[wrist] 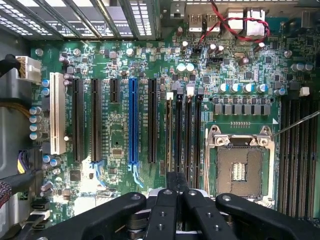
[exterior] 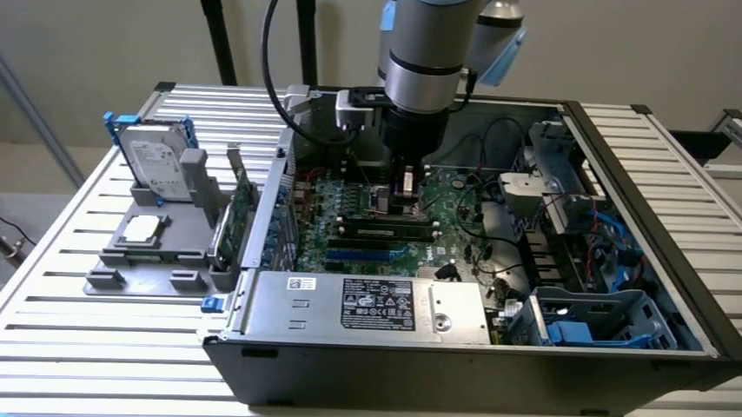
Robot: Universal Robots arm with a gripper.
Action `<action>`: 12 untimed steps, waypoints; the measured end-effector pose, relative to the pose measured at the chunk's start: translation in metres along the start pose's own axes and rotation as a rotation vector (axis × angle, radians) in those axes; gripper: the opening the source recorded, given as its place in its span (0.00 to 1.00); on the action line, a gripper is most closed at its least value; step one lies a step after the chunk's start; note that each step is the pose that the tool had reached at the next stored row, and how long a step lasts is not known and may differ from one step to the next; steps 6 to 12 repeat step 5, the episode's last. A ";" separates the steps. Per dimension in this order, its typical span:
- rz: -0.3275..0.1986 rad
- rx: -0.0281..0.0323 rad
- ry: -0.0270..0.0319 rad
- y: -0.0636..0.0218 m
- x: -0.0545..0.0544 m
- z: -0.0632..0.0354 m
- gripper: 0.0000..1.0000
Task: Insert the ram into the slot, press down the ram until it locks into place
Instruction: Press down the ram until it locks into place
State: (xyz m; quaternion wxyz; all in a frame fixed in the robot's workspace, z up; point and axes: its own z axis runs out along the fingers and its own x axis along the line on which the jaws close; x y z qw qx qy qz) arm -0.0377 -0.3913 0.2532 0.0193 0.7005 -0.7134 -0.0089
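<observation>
The ram (exterior: 377, 228) stands on edge in a black slot on the motherboard, in front of my gripper (exterior: 406, 201). From the wrist camera the ram (wrist: 168, 135) is seen edge-on as a thin strip in the slot (wrist: 168, 167) nearest the expansion slots. Three like sockets (wrist: 179, 135) beside it hold nothing. My gripper (wrist: 175, 181) has its black fingers closed together over the near end of these sockets. I see nothing between the fingers. I cannot tell whether they touch the ram or whether the end clips are locked.
The square silver CPU socket (wrist: 240, 170) lies beside the sockets, and a blue slot (wrist: 133, 120) and a white slot (wrist: 57, 115) on the other side. The case walls, power supply (exterior: 371, 304) and drive cage (exterior: 592, 326) ring the board. A hard drive (exterior: 156, 165) stands outside on a grey holder (exterior: 151, 252).
</observation>
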 end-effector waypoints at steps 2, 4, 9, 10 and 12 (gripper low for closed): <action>0.000 0.0000 0.0000 0.0000 0.000 0.0000 0.11; 0.000 0.0000 0.0000 0.0000 0.000 0.0000 0.11; 0.000 0.0000 -0.0001 0.0000 0.000 0.0000 0.11; 0.000 0.0000 -0.0001 0.0000 0.000 0.0000 0.11; 0.000 0.0000 -0.0001 0.0000 0.000 0.0000 0.11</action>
